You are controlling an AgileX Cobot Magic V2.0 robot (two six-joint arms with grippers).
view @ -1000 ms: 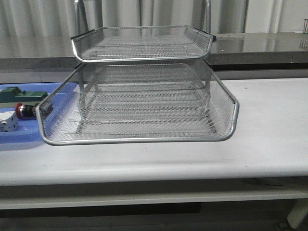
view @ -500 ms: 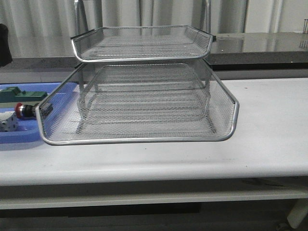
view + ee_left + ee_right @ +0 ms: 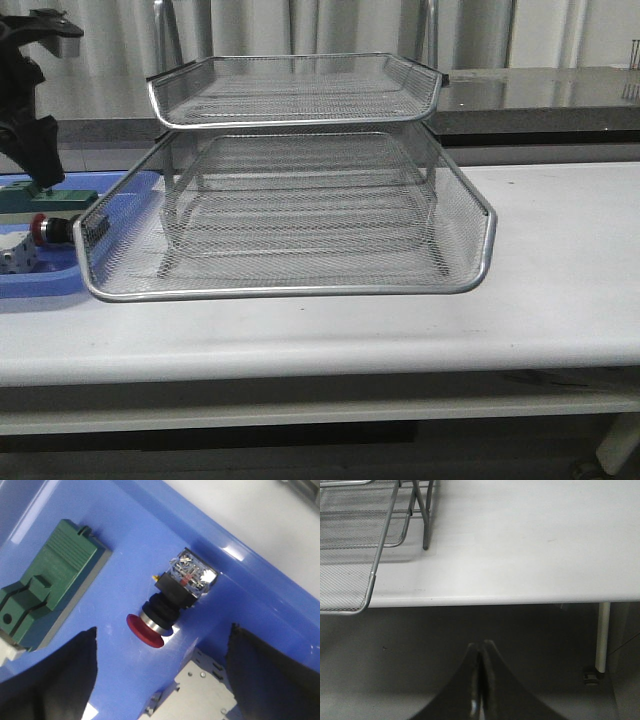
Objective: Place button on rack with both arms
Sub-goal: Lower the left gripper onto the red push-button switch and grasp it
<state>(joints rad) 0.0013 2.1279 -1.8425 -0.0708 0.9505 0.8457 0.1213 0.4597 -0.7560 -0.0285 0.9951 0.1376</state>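
Note:
The button lies on its side in the blue tray, red head toward my left gripper. That gripper hangs just above it, open, one black finger on each side and nothing held. In the front view the button sits at the far left, under the left gripper. The rack stands mid-table, its lower wire tray pulled out toward me. My right gripper is shut on nothing, short of the table's front edge, with the rack's corner beyond it.
A green block and a grey-white part lie in the blue tray beside the button. The tray lies near the rack's left side. White table stretches right of the rack; a table leg stands nearby.
My left arm has come into the front view from the upper left and dropped over the blue tray. Rack and button have not moved.

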